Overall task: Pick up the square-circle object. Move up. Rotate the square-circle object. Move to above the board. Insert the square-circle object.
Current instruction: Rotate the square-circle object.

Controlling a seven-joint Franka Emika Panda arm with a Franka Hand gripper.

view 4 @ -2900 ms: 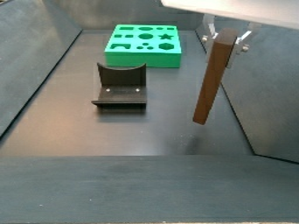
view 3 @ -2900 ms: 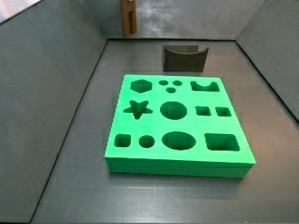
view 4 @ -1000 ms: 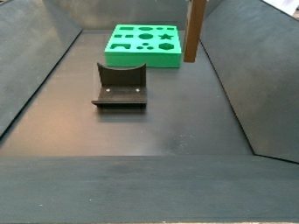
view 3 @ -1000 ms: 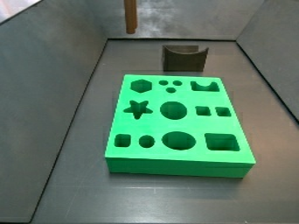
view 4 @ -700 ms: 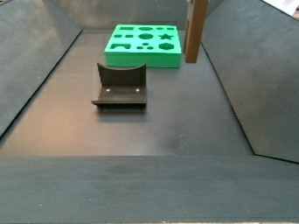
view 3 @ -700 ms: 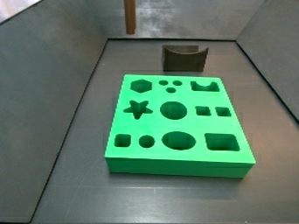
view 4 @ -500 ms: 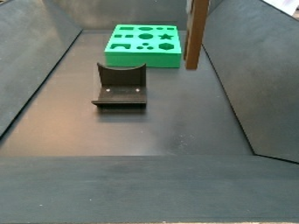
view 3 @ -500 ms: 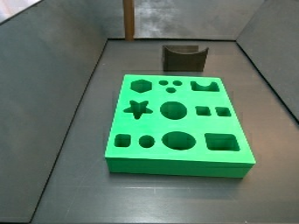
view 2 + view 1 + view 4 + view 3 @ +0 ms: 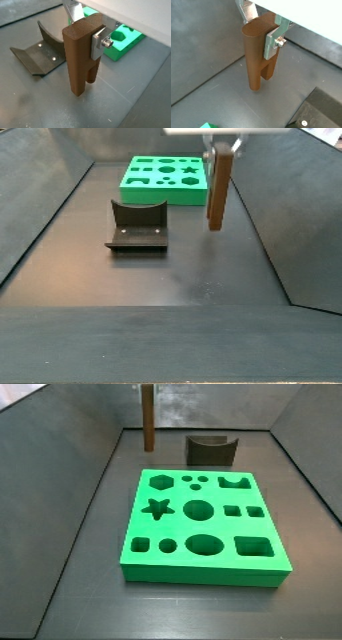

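Hanging upright, long axis vertical, the square-circle object (image 9: 218,192) is clamped near its upper end between the gripper (image 9: 85,34) fingers (image 9: 272,42), clear of the floor, beside the board (image 9: 163,178).

Gripper (image 9: 262,28): two flat silver metal finger plates, thin, straight-edged. One finger (image 9: 101,41) carries small round screw head on outer face, plate edge stepped. Pale whitish housing above fingers in both wrist views. In side view gripper (image 9: 222,148) shows light grey-white underside, blocky form
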